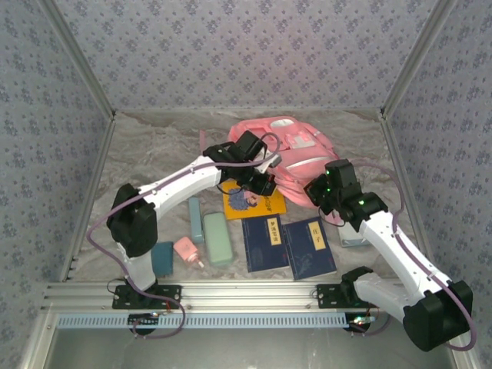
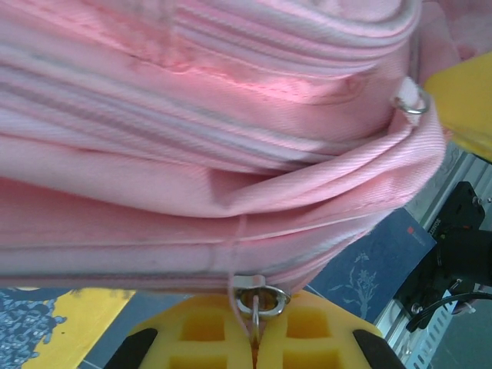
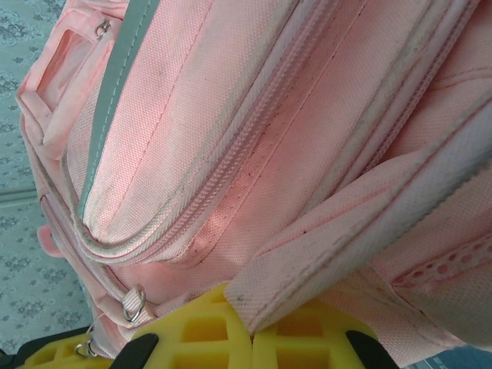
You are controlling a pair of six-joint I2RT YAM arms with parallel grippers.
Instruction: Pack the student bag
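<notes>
Top external: student bag (image 1: 296, 146) near far wall (image 1: 246, 54); bare table (image 1: 154, 150) leftward.

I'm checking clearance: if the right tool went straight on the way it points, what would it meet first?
The student bag: the right tool is shut on its pink strap, with the bag's zipped fabric directly ahead, seemingly touching.

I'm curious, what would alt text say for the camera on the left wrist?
The left tool, yellow-tipped, is shut on a small metal zipper ring at the lower edge of a soft pink backpack seen close up. A dark blue book shows below the bag at lower right and a yellow book at lower left.
</notes>
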